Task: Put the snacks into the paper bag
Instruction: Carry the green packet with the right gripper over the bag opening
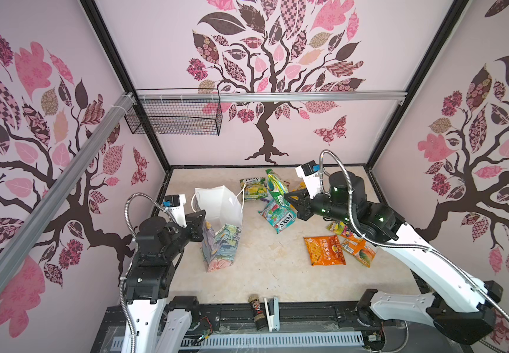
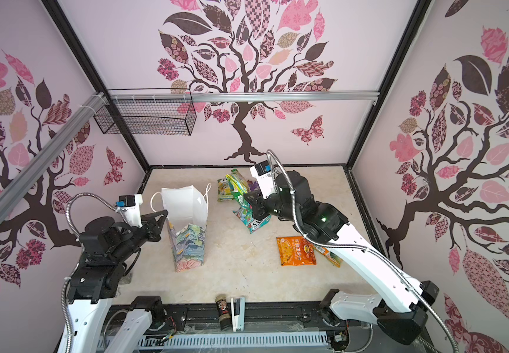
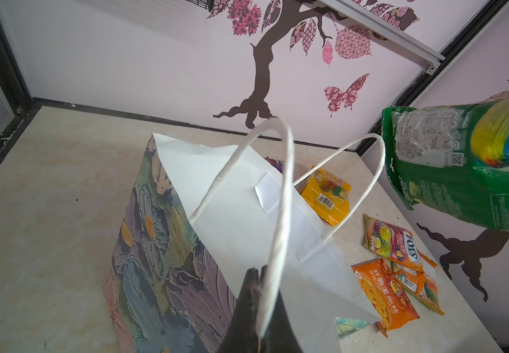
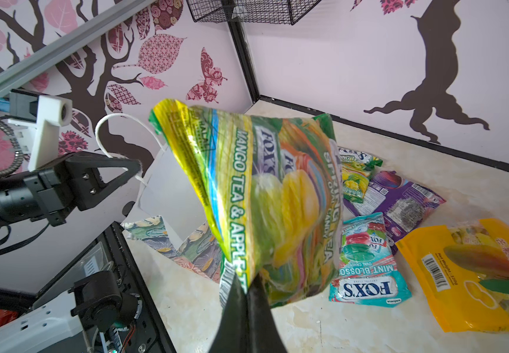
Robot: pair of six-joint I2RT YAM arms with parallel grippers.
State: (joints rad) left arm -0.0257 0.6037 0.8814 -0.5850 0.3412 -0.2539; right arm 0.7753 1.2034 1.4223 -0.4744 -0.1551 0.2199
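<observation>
Down at six o'clock, at the near edge of the table point(image 1: 277, 275), a small dark spice jar point(image 1: 256, 311) and a white stapler point(image 1: 272, 313) lie side by side, well apart from the action. Over at nine o'clock the paper bag point(image 1: 221, 241) stands upright, mouth open, white inside showing, and the left gripper point(image 3: 258, 276) has its jaws clenched on the near white cord handle point(image 3: 280, 198), cord pinched right between the tips. Across the way the right gripper point(image 4: 247, 285) has its jaws grasping a green-yellow packet point(image 4: 262, 195) by one edge, FOX'S lettering on the front; that packet is up off the table, in the air at about two o'clock from the bag's mouth, beside it rather than over it. Below and behind it, around twelve o'clock, lie a teal packet point(image 1: 274, 215), a purple packet point(image 4: 400, 195) and a yellow packet point(image 4: 467, 275). At four o'clock an orange packet point(image 1: 323, 250) lies flat, with a FOX'S fruits packet point(image 3: 393, 241) just beside it
</observation>
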